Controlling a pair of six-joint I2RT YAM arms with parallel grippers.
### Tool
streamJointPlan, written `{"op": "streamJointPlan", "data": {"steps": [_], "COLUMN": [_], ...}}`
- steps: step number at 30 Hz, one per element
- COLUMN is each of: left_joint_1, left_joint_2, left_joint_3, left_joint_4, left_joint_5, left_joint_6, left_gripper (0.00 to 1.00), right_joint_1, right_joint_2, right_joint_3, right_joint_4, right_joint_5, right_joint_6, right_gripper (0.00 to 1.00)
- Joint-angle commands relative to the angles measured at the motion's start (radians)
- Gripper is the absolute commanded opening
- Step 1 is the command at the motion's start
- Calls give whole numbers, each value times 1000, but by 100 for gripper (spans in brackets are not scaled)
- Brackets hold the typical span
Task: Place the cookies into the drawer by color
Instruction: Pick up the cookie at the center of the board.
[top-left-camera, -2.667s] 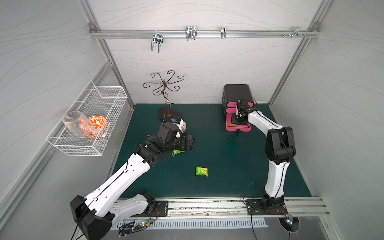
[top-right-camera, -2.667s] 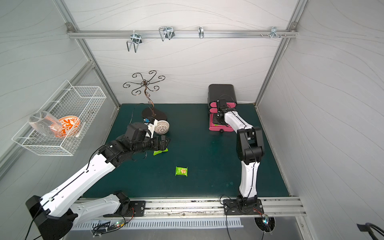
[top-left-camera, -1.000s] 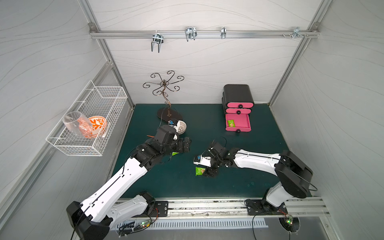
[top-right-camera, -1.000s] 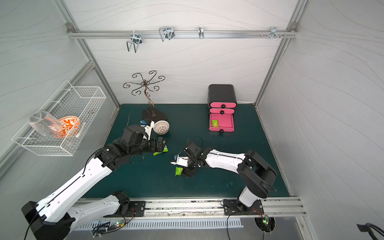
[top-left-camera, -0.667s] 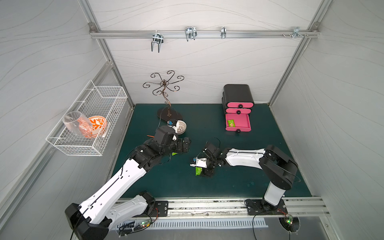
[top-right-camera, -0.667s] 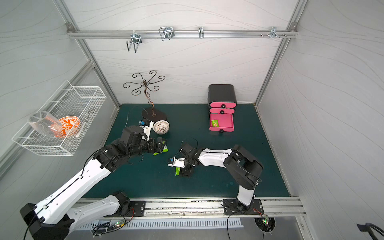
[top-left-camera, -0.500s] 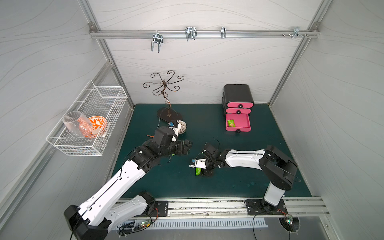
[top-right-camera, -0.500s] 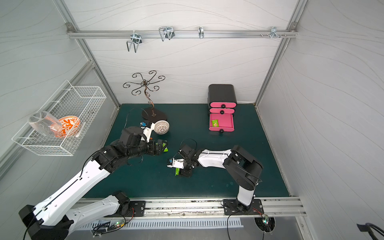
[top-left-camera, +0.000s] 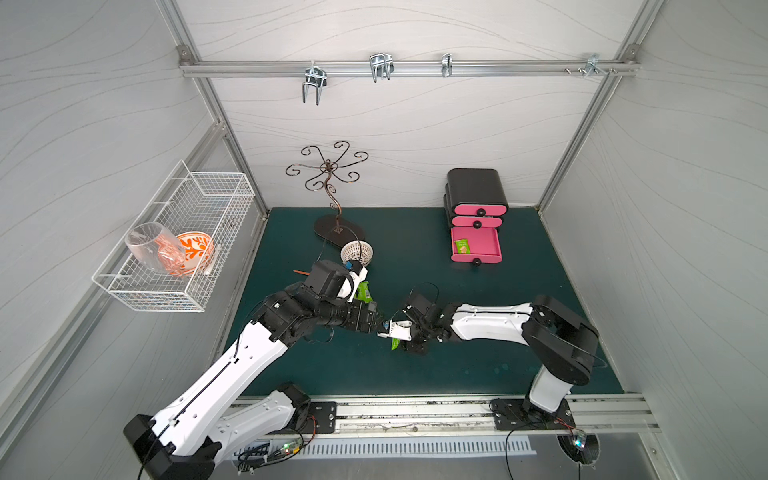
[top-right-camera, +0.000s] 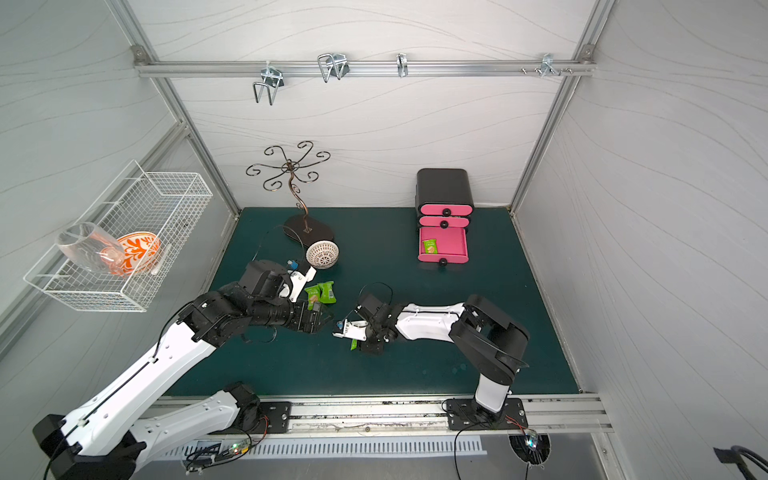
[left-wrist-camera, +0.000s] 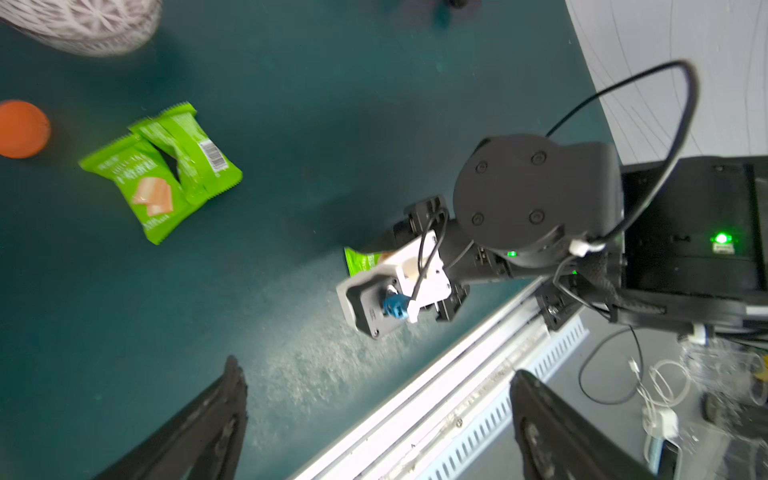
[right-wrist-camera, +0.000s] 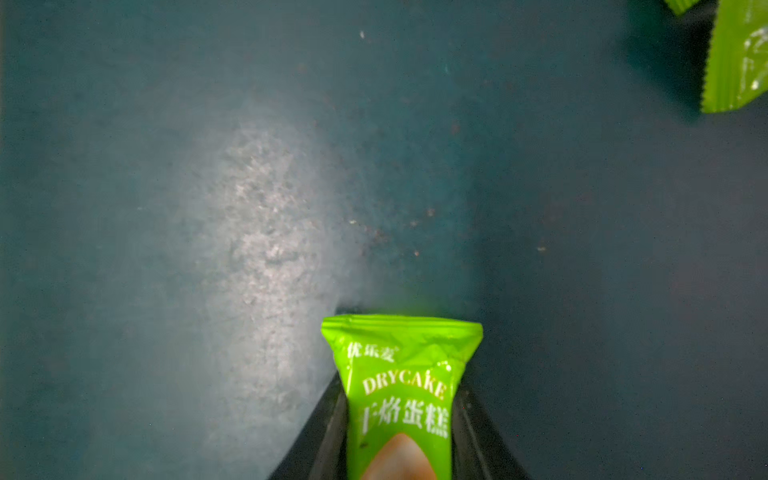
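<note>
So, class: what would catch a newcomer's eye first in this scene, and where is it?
The hot-pink drawers of the black chest at the back of the mat stand out, the lowest drawer pulled out with one green packet inside. Mid-mat, the right hand grips a bright green DRYCAKE packet; two more green packets lie near the left arm.

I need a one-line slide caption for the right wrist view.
Green cookie packet pinched between the right gripper's fingers, over the teal mat.
</note>
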Motion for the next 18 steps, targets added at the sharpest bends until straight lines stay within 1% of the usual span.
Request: {"op": "streamJointPlan", "data": {"steps": [1,4,6,10,14,18], "left_joint_1": [5,5,5,5,5,5], "left_joint_2": [-7,-12,1,30,59,92], "left_joint_3": [48,64,79,98,111,119], "left_joint_4": [-5,36,58,130,240,333], "left_joint_5": [28,32,58,107,133,146], "left_joint_6": [0,-10,-14,-18,-24,-41], "left_gripper": [99,99,99,99,99,99], "right_joint_1": [-26,-87,-133,-276,-469,-641], "right_joint_2": [-75,-145,-195,-261,-248,-173], "right_joint_3": [-15,-26,-28,5,81,165], "right_joint_4": [24,51,62,73,74,75], "right_joint_5": [46,42,47,47,51,101], "right_joint_6": [89,165,196,275,401,526], "right_gripper": [32,32,32,32,33,34]}}
